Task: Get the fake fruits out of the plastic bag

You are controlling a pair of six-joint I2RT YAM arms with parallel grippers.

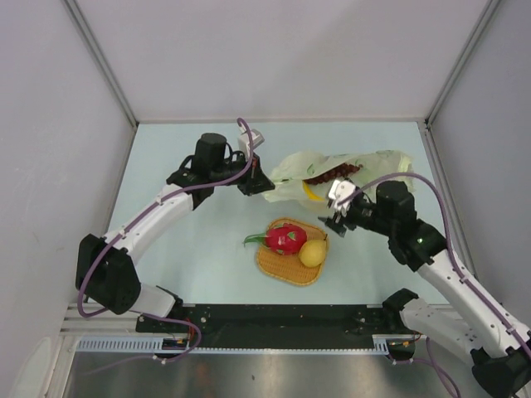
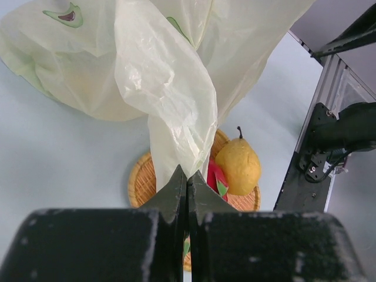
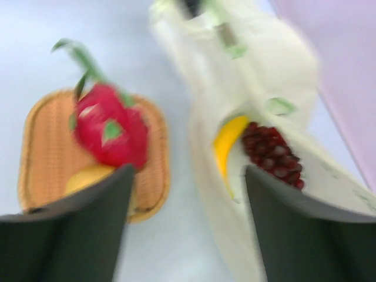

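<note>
1. Pale yellow-green plastic, the bag (image 1: 365,166) lies far and right of centre. Our left gripper (image 2: 187,176) has its jaws shut tight on a fold at the bag's left end.
2. The mat (image 1: 270,264) sits near centre, close to the bag.
3. Our right gripper (image 3: 188,176) hangs between mat and bag, jaws wide apart, holding nothing.
4. The dragon fruit (image 1: 286,240) rests on the mat, already out.
5. The pear (image 1: 312,253) touches it on the right, also out.
6. The grapes (image 3: 273,153) lie inside the bag's mouth.
7. The banana (image 3: 226,141) lies beside them, so we judge half the task is left.
</note>
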